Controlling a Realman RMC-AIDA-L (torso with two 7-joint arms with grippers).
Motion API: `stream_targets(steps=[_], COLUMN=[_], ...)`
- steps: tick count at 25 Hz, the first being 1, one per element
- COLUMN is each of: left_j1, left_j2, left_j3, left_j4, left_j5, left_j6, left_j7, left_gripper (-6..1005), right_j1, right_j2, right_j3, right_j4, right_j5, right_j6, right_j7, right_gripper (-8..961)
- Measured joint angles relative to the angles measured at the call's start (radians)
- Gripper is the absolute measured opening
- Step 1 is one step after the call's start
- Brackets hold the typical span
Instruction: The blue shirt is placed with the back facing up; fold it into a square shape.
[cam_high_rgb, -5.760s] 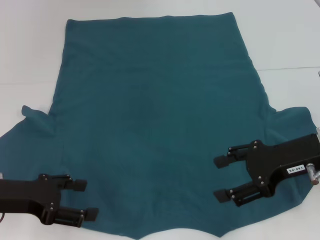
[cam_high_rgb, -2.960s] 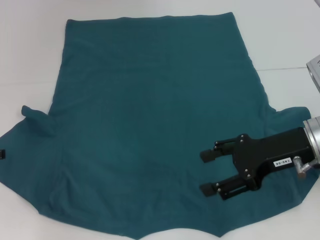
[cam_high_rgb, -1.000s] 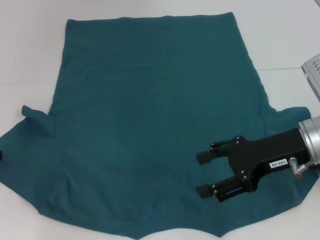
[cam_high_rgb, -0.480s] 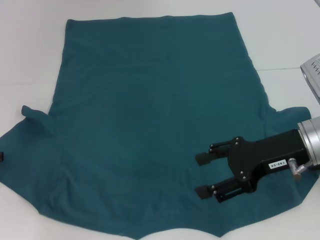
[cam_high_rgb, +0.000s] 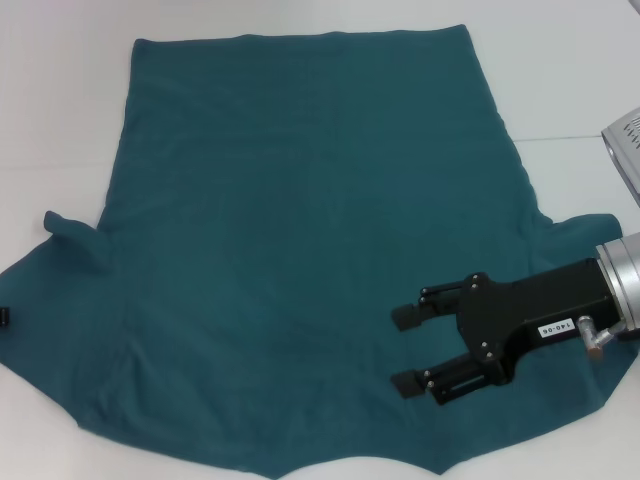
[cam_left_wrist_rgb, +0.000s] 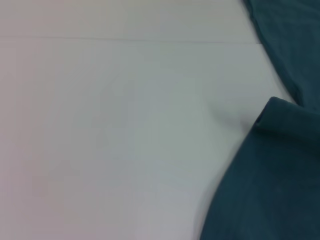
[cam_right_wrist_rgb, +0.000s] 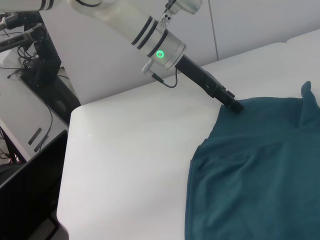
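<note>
The blue shirt (cam_high_rgb: 300, 230) lies spread flat on the white table (cam_high_rgb: 60, 110), plain side up, hem far, collar near. One sleeve has a small turned-up corner (cam_high_rgb: 65, 225). My right gripper (cam_high_rgb: 397, 350) is open and hovers over the shirt's near right part, fingers pointing left. Of my left gripper only a black tip (cam_high_rgb: 4, 316) shows at the left sleeve's edge. The right wrist view shows the left gripper (cam_right_wrist_rgb: 232, 104) at the edge of the shirt (cam_right_wrist_rgb: 260, 165). The left wrist view shows the sleeve (cam_left_wrist_rgb: 280, 170) and bare table.
A grey-white part of my right arm shows at the right edge of the head view. In the right wrist view the table edge (cam_right_wrist_rgb: 67, 165) drops off to dark equipment and cables (cam_right_wrist_rgb: 35, 65).
Since the earliest frame my left gripper has pulled back off the shirt to the left edge. My right gripper has moved left over the shirt. Over the last second nothing has visibly moved.
</note>
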Motion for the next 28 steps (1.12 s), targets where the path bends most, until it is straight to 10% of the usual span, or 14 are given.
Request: stream_targets(steps=[20,28], left_j1=[-0.01,-0.007], left_j2=[-0.057,-0.066], left_j3=[0.006,-0.003], left_j4=[0.099,0.139], left_j5=[-0.008,-0.008], left_j6=[0.1,0.121], left_j7=[0.007,0.004], left_gripper=[618,318], right_j1=[0.0,0.0], right_j2=[0.0,0.0], right_j3=[0.0,0.0], right_j4=[0.0,0.0], right_j5=[0.0,0.008], right_j6=[0.007,0.01], right_j7=[-0.003,-0.004], right_gripper=[854,853])
